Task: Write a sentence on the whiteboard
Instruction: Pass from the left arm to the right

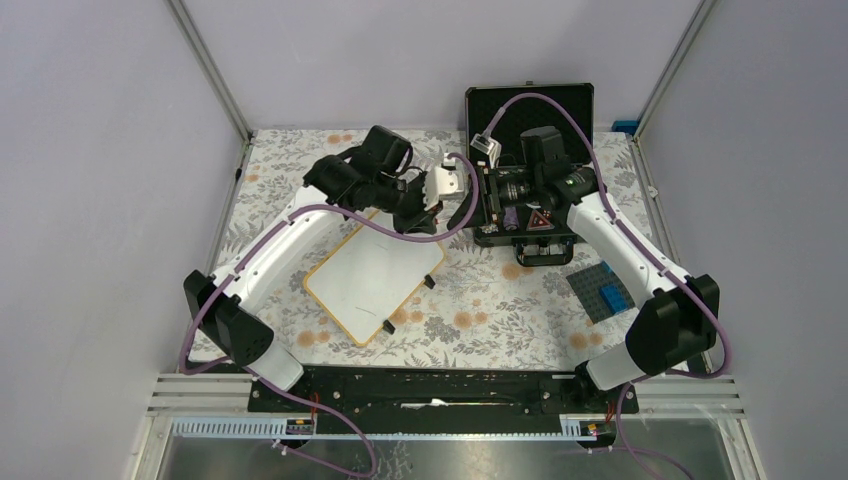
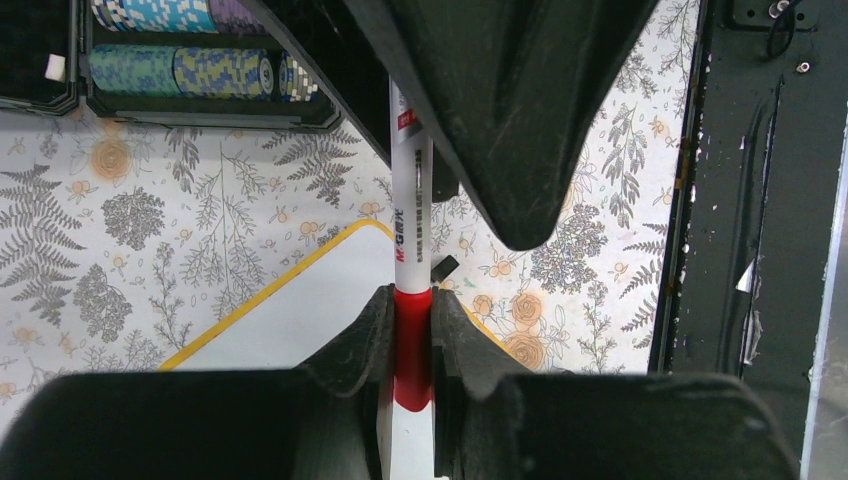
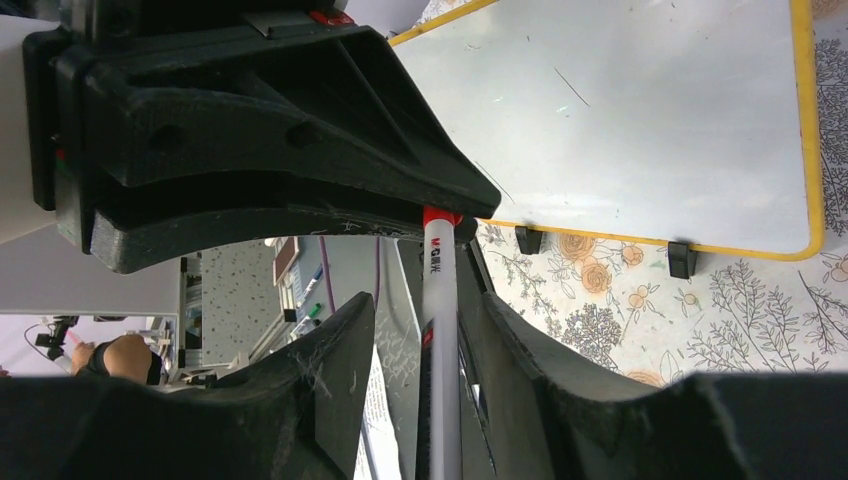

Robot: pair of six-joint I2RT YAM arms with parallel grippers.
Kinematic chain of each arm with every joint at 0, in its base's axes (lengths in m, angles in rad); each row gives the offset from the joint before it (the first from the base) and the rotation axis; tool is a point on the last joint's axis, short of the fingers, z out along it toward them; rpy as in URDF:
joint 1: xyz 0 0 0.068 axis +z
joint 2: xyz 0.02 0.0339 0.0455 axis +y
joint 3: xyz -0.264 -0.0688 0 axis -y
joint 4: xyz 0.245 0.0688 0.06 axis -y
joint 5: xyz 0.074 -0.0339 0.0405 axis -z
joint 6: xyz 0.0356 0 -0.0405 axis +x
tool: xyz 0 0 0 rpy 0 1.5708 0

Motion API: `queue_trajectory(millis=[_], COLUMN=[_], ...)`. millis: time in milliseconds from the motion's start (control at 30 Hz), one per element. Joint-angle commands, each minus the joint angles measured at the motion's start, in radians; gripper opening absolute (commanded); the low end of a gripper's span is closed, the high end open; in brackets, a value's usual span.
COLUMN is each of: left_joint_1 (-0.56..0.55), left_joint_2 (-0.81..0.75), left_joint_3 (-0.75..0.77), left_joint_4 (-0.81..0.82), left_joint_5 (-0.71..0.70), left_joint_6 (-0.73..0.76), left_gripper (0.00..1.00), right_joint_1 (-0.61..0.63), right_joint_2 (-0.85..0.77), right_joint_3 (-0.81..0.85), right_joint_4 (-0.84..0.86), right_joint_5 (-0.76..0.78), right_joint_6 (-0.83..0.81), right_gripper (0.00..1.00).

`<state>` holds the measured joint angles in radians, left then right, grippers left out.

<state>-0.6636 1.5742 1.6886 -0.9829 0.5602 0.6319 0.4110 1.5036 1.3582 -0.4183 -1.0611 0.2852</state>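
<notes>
The whiteboard lies tilted on the floral cloth, left of centre, with a yellowish rim and black feet. Its face is blank apart from faint scratches, and no red lettering shows. My left gripper is shut on the red cap end of a white marker, held above the board's far corner. My right gripper faces it. Its jaws stand apart around the marker's white barrel, with a gap on the left side. In the top view the left gripper and the right gripper meet tip to tip.
An open black case with rows of poker chips stands at the back, right of centre. A dark grey-blue block plate with a blue brick lies at the right. A black rail runs along the table's near edge.
</notes>
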Motion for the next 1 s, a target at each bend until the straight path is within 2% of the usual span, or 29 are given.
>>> queue_trajectory(millis=[0, 200, 300, 600, 700, 767, 800, 900, 967], left_joint_1=[-0.014, -0.037, -0.039, -0.042, -0.042, -0.042, -0.042, -0.045, -0.051], left_joint_2=[0.012, 0.016, 0.022, 0.038, 0.033, 0.027, 0.026, 0.029, 0.031], left_joint_3=[0.062, 0.059, 0.055, 0.056, 0.051, 0.049, 0.051, 0.058, 0.056], left_joint_4=[0.021, 0.011, 0.01, -0.001, -0.003, -0.002, -0.002, -0.015, -0.022], left_joint_5=[0.04, 0.033, 0.027, 0.034, 0.03, 0.027, 0.028, 0.036, 0.034], left_joint_6=[0.021, 0.022, 0.024, 0.029, 0.032, 0.032, 0.03, 0.033, 0.036], left_gripper=[0.0, 0.0, 0.0, 0.0, 0.0, 0.0, 0.0, 0.0, 0.0], right_joint_1=[0.005, 0.007, 0.007, 0.011, 0.012, 0.011, 0.011, 0.011, 0.011], right_joint_2=[0.004, 0.008, 0.003, -0.008, -0.009, -0.01, -0.011, -0.011, -0.01], right_joint_3=[0.004, 0.011, 0.009, -0.001, 0.0, 0.004, 0.004, 0.005, 0.005], right_joint_4=[0.025, 0.028, 0.045, 0.044, 0.028, 0.019, 0.018, 0.019, 0.021], right_joint_5=[-0.024, 0.004, -0.009, 0.003, 0.014, 0.016, 0.017, 0.026, 0.03], right_joint_6=[0.008, 0.011, 0.023, 0.011, -0.006, -0.013, -0.015, -0.015, -0.013], right_gripper=[0.49, 0.52, 0.5, 0.35, 0.23, 0.22, 0.24, 0.46, 0.49])
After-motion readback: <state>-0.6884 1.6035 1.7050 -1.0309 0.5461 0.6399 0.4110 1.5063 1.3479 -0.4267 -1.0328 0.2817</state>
